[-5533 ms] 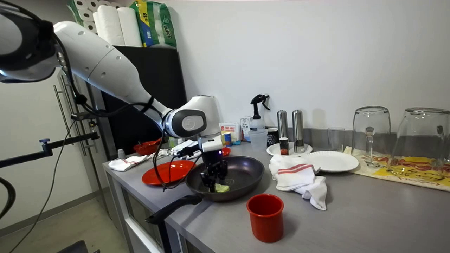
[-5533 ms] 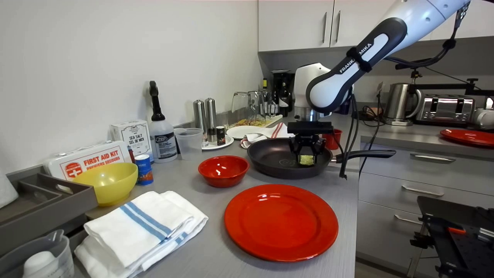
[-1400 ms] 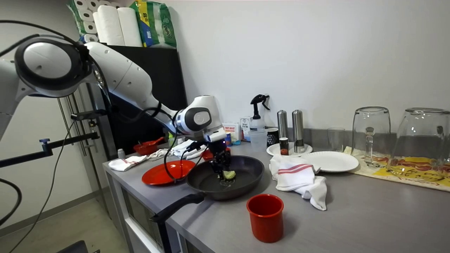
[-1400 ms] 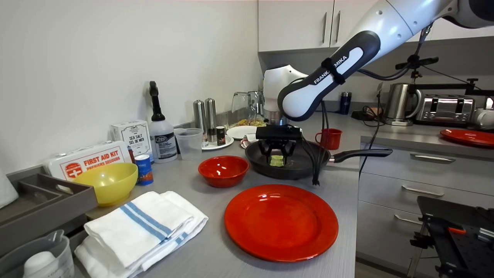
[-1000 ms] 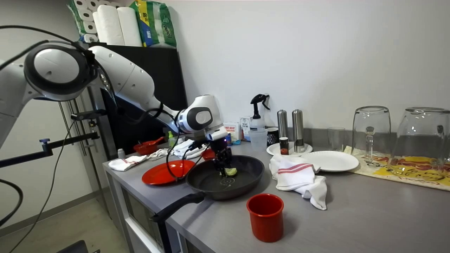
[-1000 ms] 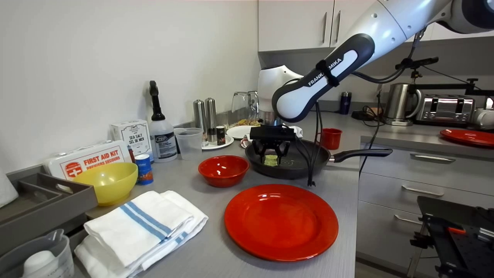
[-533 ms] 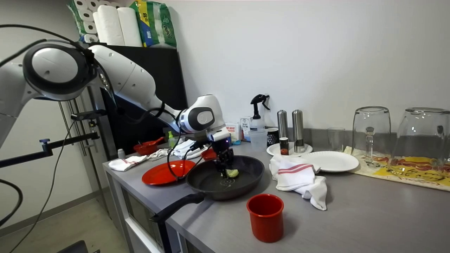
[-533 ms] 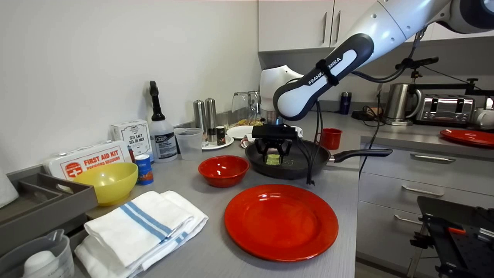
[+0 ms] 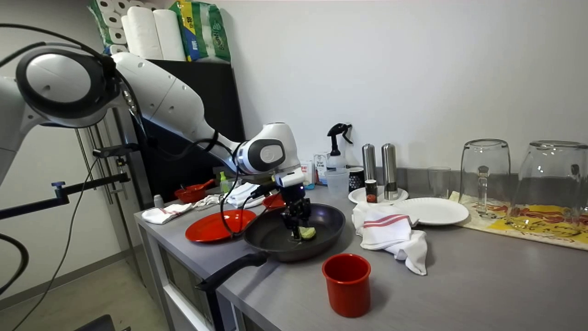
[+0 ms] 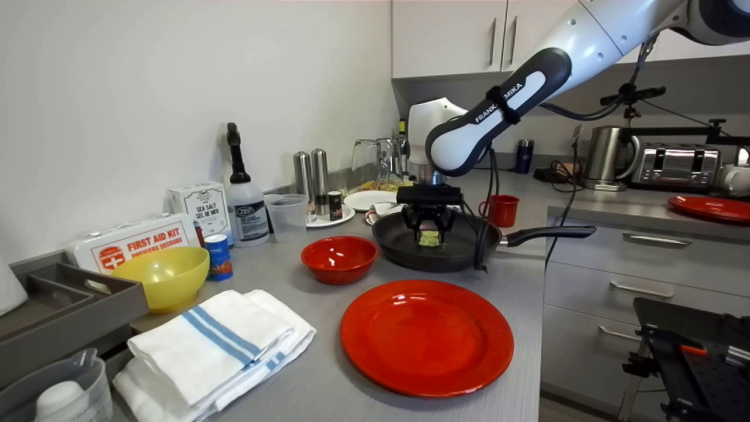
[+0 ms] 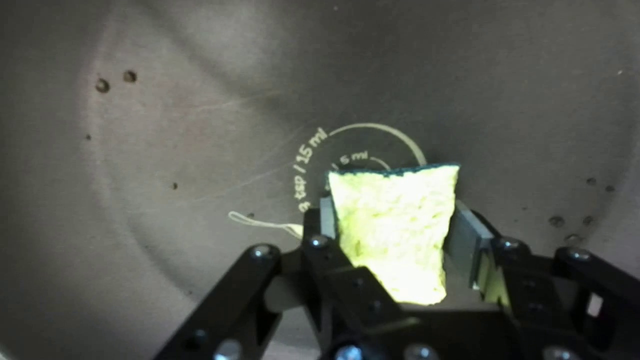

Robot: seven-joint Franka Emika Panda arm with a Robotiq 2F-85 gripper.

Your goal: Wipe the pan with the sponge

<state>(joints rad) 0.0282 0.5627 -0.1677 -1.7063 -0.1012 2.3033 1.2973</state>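
The sponge (image 11: pixel 395 230) is yellow-green with a dark layer on its far edge. My gripper (image 11: pixel 392 217) is closed around it, a finger pad on each side. The sponge sits low in the dark round pan (image 11: pixel 200 125), near the printed circles at its middle. In both exterior views the gripper (image 9: pixel 297 233) (image 10: pixel 430 234) points down into the pan (image 9: pixel 327 227) (image 10: pixel 433 261), with the sponge (image 9: pixel 308 233) (image 10: pixel 429 238) at its fingertips. I cannot tell exactly how firmly the sponge presses on the pan's floor. Small dark drops show on the pan floor.
A red cup (image 9: pixel 347 285), a red bowl (image 10: pixel 340 259) and a red plate (image 10: pixel 426 337) stand around the pan. A white cloth with red stripes (image 9: pixel 390 230) lies beside it. The pan handle (image 9: pixel 229 272) reaches over the counter edge. Cables hang from the arm.
Over the earlier frames the gripper carried the sponge from the handle side toward the bowl side. In the last half second it has moved back slightly toward the handle. The pan has barely shifted.
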